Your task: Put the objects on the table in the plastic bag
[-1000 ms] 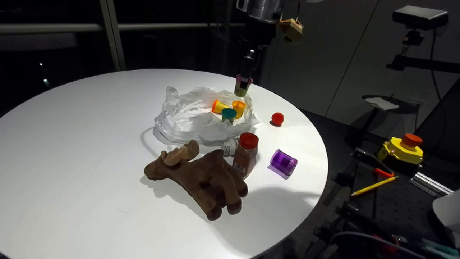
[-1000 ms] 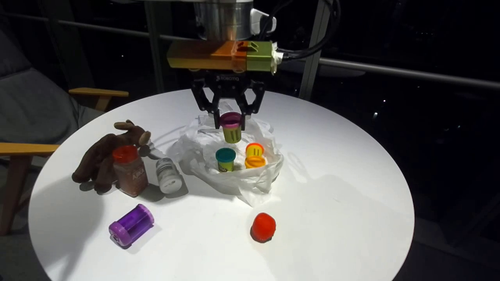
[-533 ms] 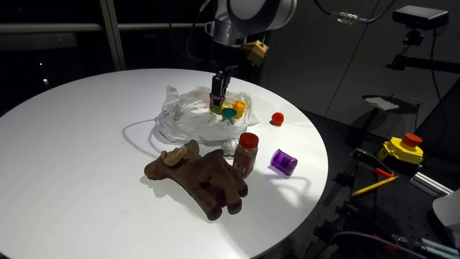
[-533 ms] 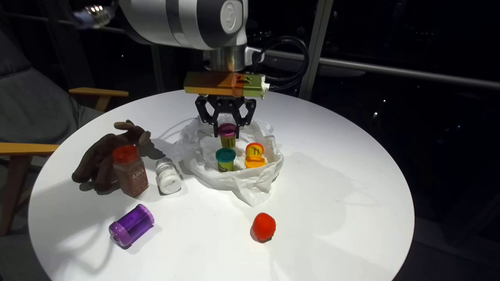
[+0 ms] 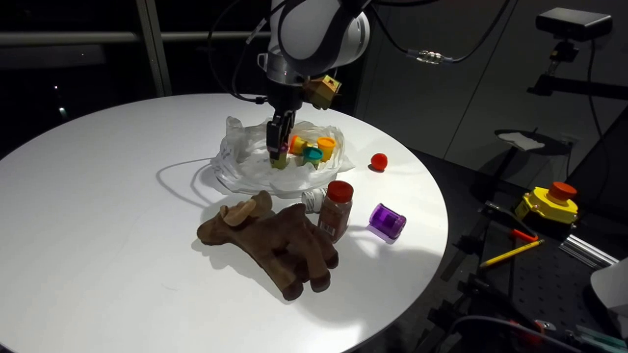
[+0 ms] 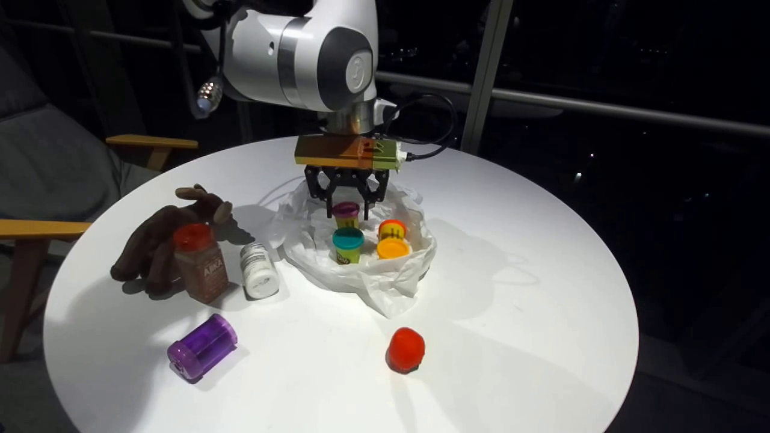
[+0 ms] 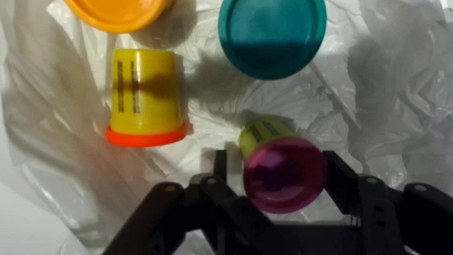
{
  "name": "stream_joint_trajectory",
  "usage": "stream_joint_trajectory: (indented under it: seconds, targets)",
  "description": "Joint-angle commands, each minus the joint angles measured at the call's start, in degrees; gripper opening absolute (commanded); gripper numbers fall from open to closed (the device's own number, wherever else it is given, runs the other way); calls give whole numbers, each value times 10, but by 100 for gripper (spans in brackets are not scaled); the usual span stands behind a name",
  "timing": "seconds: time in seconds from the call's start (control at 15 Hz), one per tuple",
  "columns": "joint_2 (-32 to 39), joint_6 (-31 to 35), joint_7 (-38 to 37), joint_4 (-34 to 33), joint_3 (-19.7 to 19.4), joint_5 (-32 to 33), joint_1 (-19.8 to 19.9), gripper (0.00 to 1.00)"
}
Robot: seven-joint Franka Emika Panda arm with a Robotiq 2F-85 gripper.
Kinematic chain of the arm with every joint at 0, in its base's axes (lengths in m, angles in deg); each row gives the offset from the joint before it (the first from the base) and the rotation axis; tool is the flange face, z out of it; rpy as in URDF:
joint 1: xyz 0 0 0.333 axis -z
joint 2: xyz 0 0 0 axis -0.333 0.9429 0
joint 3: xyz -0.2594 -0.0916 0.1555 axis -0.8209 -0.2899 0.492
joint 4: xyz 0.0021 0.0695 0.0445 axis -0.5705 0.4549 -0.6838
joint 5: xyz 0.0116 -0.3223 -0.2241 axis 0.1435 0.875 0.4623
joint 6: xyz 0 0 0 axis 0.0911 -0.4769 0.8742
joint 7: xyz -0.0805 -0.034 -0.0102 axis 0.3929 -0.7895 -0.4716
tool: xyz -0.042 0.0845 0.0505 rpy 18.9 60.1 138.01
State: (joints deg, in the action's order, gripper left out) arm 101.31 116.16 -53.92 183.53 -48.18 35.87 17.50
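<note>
Wrist view: straddles, with jaws parted and clear on one side, a purple-lidded tub (image 7: pixel 284 167), lid-up on a near-vertical long axis, in the plastic bag (image 7: pixel 389 117).

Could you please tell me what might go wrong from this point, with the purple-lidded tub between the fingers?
The hand stands open, but in the wrist view one finger is very close to the purple-lidded tub, so pulling up might tip it.
The plastic bag has loose, wrinkled film, which could fold inward as more goes in.
The red object looks rounded, so a careless grasp may send it rolling across the table.
</note>
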Motion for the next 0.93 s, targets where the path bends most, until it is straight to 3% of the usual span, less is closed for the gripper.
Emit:
stream_joint_trajectory:
  seconds: [0.0,0.53,0.87]
  targets:
    - [-13,-21,-14,-18,1,11,-5,99]
    - [-186,-16,-60,104,-19,10,1,99]
    - [-315,-17,-61,227,-43,-10,41,100]
